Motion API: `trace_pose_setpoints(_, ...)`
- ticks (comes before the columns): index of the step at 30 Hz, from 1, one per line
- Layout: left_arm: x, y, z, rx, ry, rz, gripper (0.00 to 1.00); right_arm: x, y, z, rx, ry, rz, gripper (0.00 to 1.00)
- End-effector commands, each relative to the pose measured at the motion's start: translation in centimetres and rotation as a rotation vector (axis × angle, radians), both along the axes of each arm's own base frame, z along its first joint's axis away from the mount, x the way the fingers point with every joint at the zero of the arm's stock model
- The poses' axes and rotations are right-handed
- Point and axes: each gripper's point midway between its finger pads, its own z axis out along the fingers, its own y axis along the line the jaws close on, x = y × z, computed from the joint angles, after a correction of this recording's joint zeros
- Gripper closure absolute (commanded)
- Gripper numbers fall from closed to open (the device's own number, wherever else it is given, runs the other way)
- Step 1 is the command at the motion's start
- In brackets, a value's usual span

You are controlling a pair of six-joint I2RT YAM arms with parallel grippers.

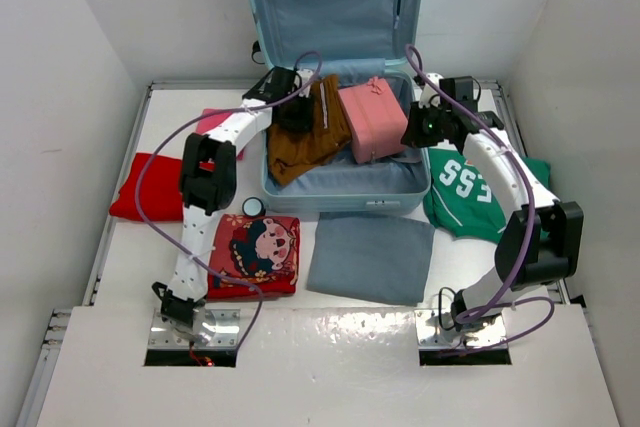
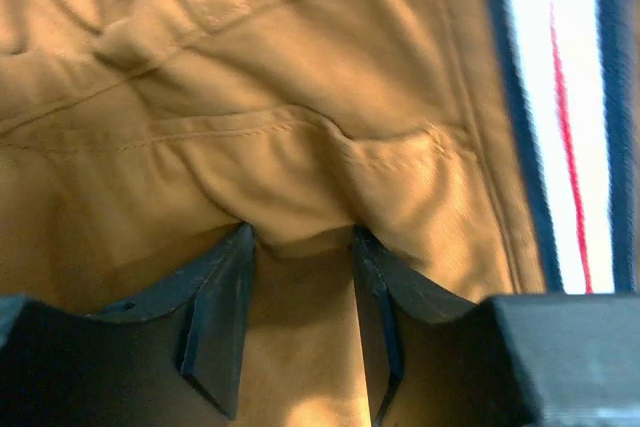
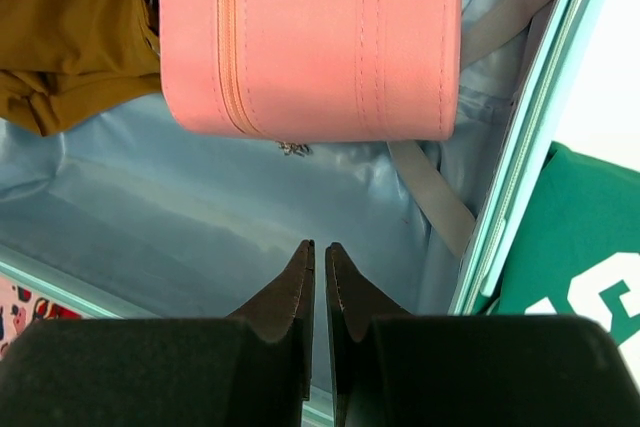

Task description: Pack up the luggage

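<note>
Luggage: I see the luggage (image 1: 345,197) open at the far middle of the bench (image 1: 170,117), lid upright against the back wall.
Inside: brown trousers (image 2: 300,97) lie on the left and a pink case (image 3: 310,37) on the right, over the blue-grey lining.
Left tool: the left tool (image 2: 300,232) has its fingers apart, tips down on the trousers with a ridge of cloth between them; I cannot tell whether that cloth is pinched.
Right tool: the right tool (image 3: 318,245) has its fingers together and empty, above the lining just near of the pink case.
Outside: a green shirt (image 1: 470,187) lies right of the luggage and a grey cloth (image 1: 370,257) in front.
</note>
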Motion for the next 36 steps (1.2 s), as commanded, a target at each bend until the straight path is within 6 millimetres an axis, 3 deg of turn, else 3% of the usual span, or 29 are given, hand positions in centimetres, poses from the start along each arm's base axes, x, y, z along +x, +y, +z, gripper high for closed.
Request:
trace_pose_setpoints(1,-7.0,-5.5,-0.9,-0.144,0.153,-0.283,0.53,0.5,0.1,2.6,-0.001,-0.075,0.003,0.92)
trace_pose_setpoints(6,-9.8,-9.8,2.3,-0.309,0.182,-0.479,0.5,-0.3,0.3,2.3,0.009,-0.071,0.008,0.92)
trace_pose_setpoints(8,-11.7,-12.1,2.1,-0.4,0.259,-0.542,0.5,-0.1,0.2,2.5,0.012,-0.071,0.006,0.92)
trace_pose_setpoints(11,-13.0,-14.0,2.3,-0.462,0.304,-0.575,0.5,-0.1,0.3,2.8,0.014,-0.075,0.01,0.92)
trace_pose_setpoints(13,-13.0,-14.8,2.7,-0.478,0.296,-0.575,0.5,-0.2,0.4,2.7,0.018,-0.07,0.011,0.91)
trace_pose_setpoints(15,-12.0,-14.4,2.2,-0.43,0.262,-0.526,0.5,-0.2,0.6,2.9,0.023,-0.072,0.017,0.91)
trace_pose_setpoints(16,-11.3,-14.1,4.1,-0.403,0.19,-0.522,0.5,-0.2,0.6,2.8,0.022,-0.071,0.02,0.91)
trace_pose_setpoints(17,-9.5,-12.1,4.0,-0.335,0.135,-0.442,0.46,-0.2,0.7,3.0,0.03,-0.077,0.022,0.91)
trace_pose_setpoints(18,-8.4,-10.7,5.1,-0.299,0.088,-0.395,0.44,-0.3,0.8,3.2,0.031,-0.083,0.023,0.91)
trace_pose_setpoints(19,-7.3,-9.2,9.9,-0.296,-0.039,-0.367,0.4,-0.3,0.8,3.5,0.033,-0.09,0.029,0.89)
trace_pose_setpoints(20,-5.7,-6.3,12.1,-0.287,-0.103,-0.301,0.28,-0.7,1.4,3.7,0.054,-0.089,0.057,0.87)
trace_pose_setpoints(21,-5.6,-4.5,13.3,-0.272,-0.141,-0.284,0.21,-1.0,1.4,4.4,0.059,-0.111,0.075,0.85)
trace_pose_setpoints(22,-5.6,-1.6,17.5,-0.25,-0.247,-0.276,0.1,-1.7,2.2,4.5,0.085,-0.11,0.125,0.79)
trace_pose_setpoints(24,-6.5,1.1,20.9,-0.211,-0.32,-0.276,0.0,-3.2,2.1,4.8,0.084,-0.123,0.163,0.71)
trace_pose_setpoints(26,-7.6,4.1,22.5,-0.135,-0.374,-0.308,0.0,-5.0,2.7,6.0,0.126,-0.146,0.223,0.66)
trace_pose_setpoints(27,-8.8,5.2,24.5,-0.123,-0.411,-0.302,0.0,-6.7,2.5,5.2,0.115,-0.126,0.259,0.63)
trace_pose_setpoints(28,-9.1,6.8,24.9,-0.117,-0.417,-0.272,0.0,-7.6,2.2,5.6,0.099,-0.145,0.26,0.58)
trace_pose_setpoints(29,-9.7,7.9,23.7,-0.112,-0.377,-0.242,0.0,-8.7,1.7,4.0,0.08,-0.106,0.249,0.55)
trace_pose_setpoints(30,-10.5,8.6,24.7,-0.11,-0.399,-0.231,0.0,-9.1,0.2,3.0,0.015,-0.082,0.196,0.54)
trace_pose_setpoints(31,-10.8,9.3,24.5,-0.11,-0.387,-0.203,0.0,-9.5,-0.9,3.8,-0.019,-0.112,0.151,0.54)
trace_pose_setpoints(32,-11.0,10.5,23.3,-0.109,-0.353,-0.157,0.0,-9.6,-3.1,2.2,-0.097,-0.076,0.055,0.54)
trace_pose_setpoints(34,-11.8,11.1,23.5,-0.128,-0.34,-0.125,0.0,-9.4,-6.5,2.3,-0.163,-0.084,-0.073,0.54)
trace_pose_setpoints(36,-12.2,11.5,22.7,-0.124,-0.317,-0.091,0.0,-9.5,-11.5,1.9,-0.268,-0.033,-0.25,0.54)
